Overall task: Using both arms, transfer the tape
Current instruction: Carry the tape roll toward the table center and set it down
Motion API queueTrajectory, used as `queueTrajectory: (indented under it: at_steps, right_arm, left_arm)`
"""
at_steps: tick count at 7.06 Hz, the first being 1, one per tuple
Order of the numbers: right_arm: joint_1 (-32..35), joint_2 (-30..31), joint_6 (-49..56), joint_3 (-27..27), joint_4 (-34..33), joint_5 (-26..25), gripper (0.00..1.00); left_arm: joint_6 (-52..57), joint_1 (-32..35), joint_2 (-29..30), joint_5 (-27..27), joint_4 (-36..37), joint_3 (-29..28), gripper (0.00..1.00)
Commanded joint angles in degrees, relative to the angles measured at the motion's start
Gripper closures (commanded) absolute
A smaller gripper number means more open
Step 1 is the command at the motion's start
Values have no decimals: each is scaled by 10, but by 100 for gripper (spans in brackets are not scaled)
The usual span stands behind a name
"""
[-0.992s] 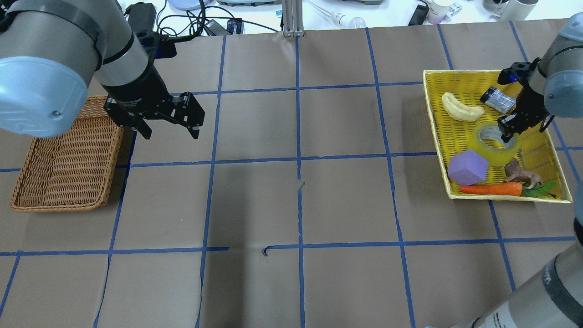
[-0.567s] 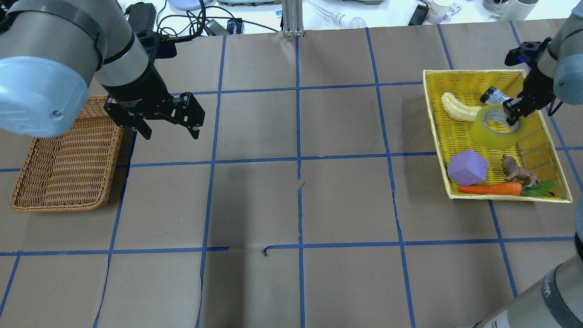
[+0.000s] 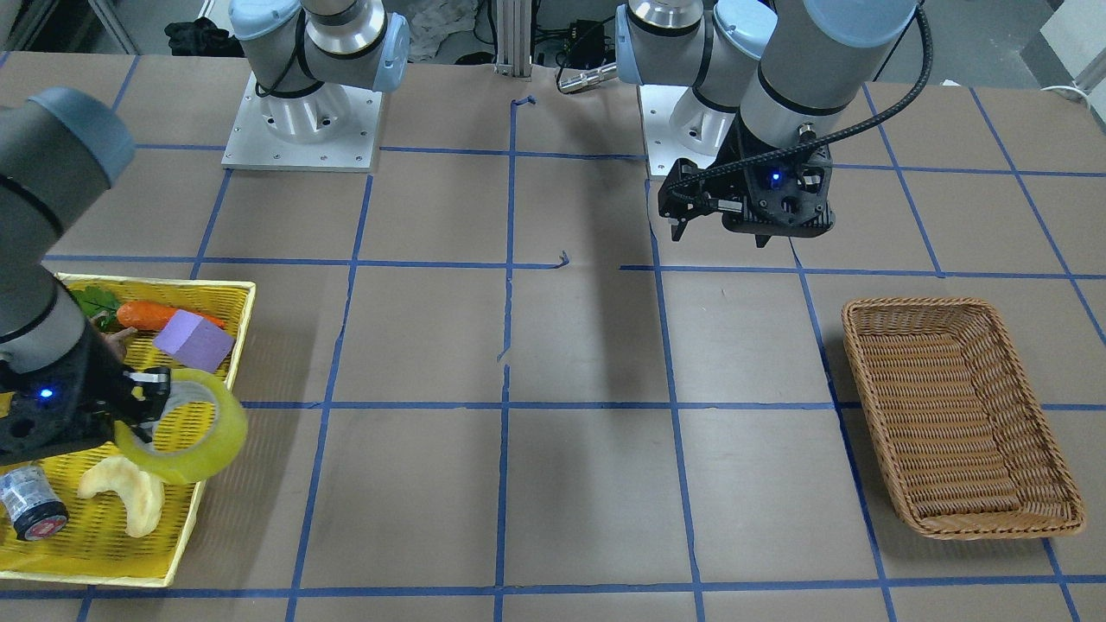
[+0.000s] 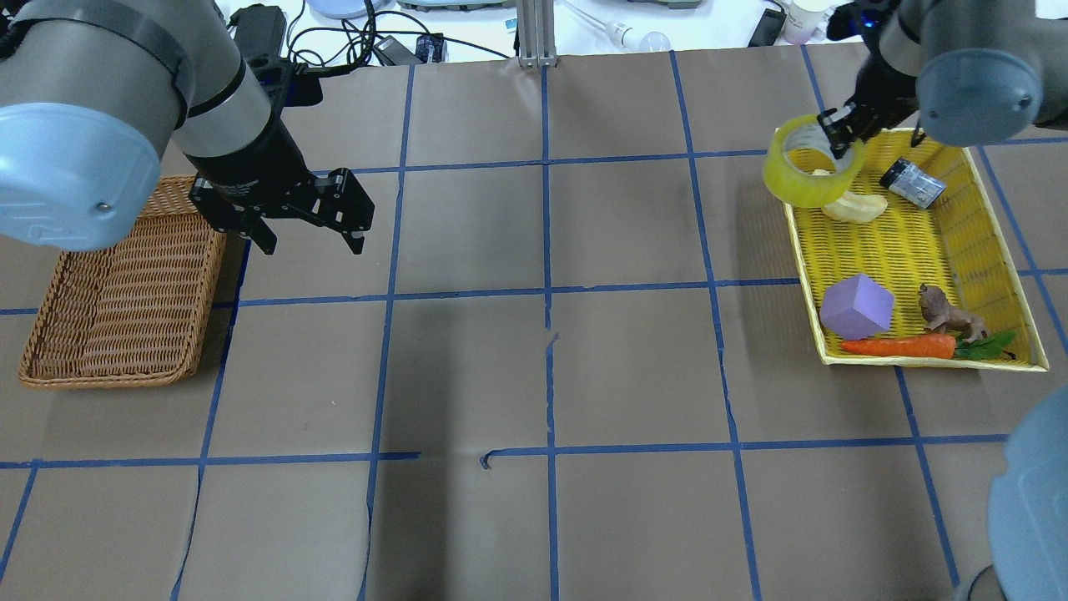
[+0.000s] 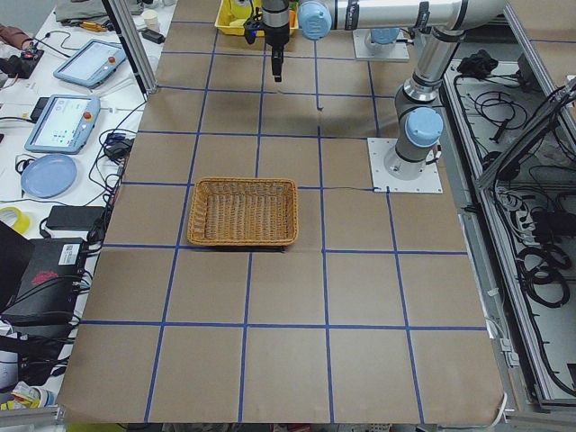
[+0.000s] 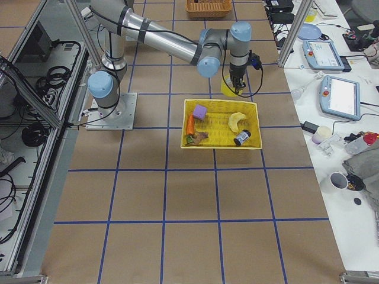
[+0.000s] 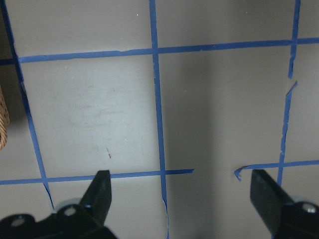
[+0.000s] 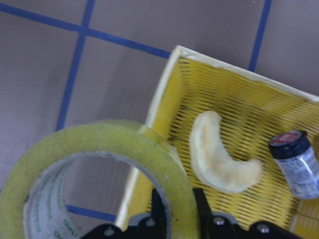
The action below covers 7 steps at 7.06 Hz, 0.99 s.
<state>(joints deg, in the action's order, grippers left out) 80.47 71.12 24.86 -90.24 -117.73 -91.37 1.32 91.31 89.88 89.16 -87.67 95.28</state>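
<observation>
The yellow tape roll (image 4: 808, 171) hangs in the air over the far left corner of the yellow basket (image 4: 993, 250). My right gripper (image 4: 837, 136) is shut on the roll's wall, one finger inside the ring and one outside. The roll also shows in the front view (image 3: 192, 432) and fills the lower left of the right wrist view (image 8: 99, 169). My left gripper (image 4: 304, 229) is open and empty, held above the table next to the wicker basket (image 4: 117, 292). Its fingertips (image 7: 102, 191) stand wide apart in the left wrist view.
The yellow basket holds a peeled banana, a small grey cylinder (image 4: 914, 184), a purple block (image 4: 858, 305), a carrot (image 4: 901, 345) and a toy animal (image 4: 951, 315). The wicker basket has nothing in it. Cables and devices lie beyond the far table edge.
My right gripper has lifted the tape out of the basket and carried it up and to the left, over the basket's far left corner. The left arm has not moved.
</observation>
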Motion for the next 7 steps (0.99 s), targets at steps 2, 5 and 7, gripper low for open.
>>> queueTrajectory:
  at_steps: [2,5,7]
  right_arm:
    - [109,-16,-156,2,-5,34,100]
    - [166,-130,-241,110,-36,53,100]
    - [214,-211,-291,183,-36,67,100]
  left_arm:
    - [0,-2,0,0,0,0,0]
    - [0,-2,0,2,0,0,0]
    - [0,-2,0,1,0,1,0]
